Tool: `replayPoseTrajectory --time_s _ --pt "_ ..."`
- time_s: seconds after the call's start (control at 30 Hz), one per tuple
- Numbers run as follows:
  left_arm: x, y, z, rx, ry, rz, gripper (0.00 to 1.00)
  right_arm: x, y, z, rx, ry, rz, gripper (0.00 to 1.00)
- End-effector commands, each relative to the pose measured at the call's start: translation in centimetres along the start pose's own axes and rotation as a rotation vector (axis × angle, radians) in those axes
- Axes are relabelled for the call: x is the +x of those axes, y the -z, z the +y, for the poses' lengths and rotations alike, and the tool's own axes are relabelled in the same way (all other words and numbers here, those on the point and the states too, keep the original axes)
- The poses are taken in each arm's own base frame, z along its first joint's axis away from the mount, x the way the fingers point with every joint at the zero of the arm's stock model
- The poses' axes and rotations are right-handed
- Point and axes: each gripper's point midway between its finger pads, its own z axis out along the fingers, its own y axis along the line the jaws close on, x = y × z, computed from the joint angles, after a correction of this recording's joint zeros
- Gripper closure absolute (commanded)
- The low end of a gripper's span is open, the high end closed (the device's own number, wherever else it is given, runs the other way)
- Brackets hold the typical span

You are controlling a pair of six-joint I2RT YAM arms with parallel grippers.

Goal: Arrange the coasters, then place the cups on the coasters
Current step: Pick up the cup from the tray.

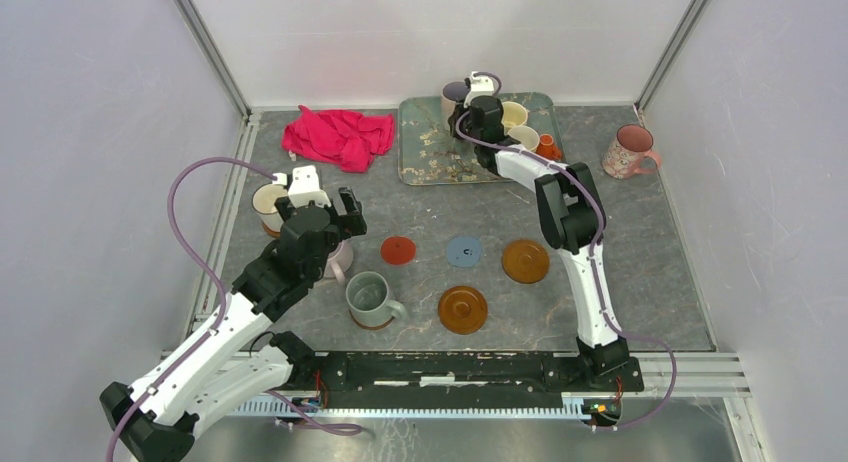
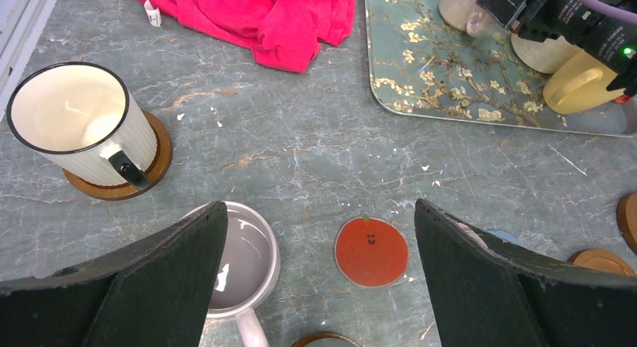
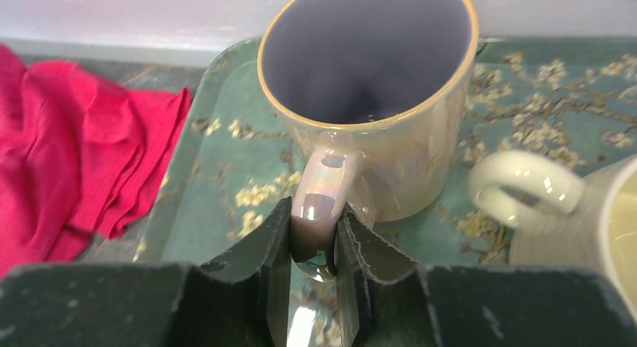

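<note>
mug point(image 3: 406, 144): glossy pearly glaze | cloth point(image 3: 67, 152): soft red fabric | table point(image 2: 300, 159): matt, marbled | tray point(image 2: 421, 69): smooth, glossy | coaster point(image 1: 462, 309): glossy, ringed

A robotics lab cell: white panels point(image 1: 440, 32) in aluminium framing point(image 1: 207, 44) enclose the tabletop point(image 1: 650, 282).

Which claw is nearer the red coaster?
Left. The left claw hangs open beside the red coaster; the right claw is far off, gripping the iridescent mug's handle on the tray.
</note>
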Motion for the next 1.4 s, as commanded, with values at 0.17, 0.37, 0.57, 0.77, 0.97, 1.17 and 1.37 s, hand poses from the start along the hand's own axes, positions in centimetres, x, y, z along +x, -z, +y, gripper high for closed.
replayPoseTrajectory --time_s 0.17,0.37,0.57,0.77,0.97,1.17,1.37 --pt "-1.6 0.3 0.0 0.005 0.067 -0.059 0.0 -4.2 7.1 6.3 -0.178 -0.008 0.013 1.0" --pt "-1.8 0.5 -0.1 0.01 0.071 -0.063 0.0 -0.8 12.0 5.8 -0.133 0.027 0.146 1.0" --pt "-1.7 0.4 -0.1 0.011 0.068 -0.059 0.0 2.5 15.7 3.8 -0.064 0.057 0.23 0.91" --pt "-1.5 0.3 0.0 0.003 0.061 -0.055 0.0 4.0 16.2 2.7 -0.024 0.086 0.294 0.72" --pt "-1.4 0.2 0.1 -0.003 0.057 -0.052 0.0 4.8 15.8 2.1 0.014 0.104 0.351 0.59" --pt "-1.4 0.3 0.1 -0.005 0.057 -0.052 0.0 4.9 15.2 1.6 0.045 0.121 0.375 0.46" --pt "-1.4 0.3 0.1 -0.003 0.057 -0.052 0.0 5.0 13.9 1.9 0.053 0.144 0.395 0.37"
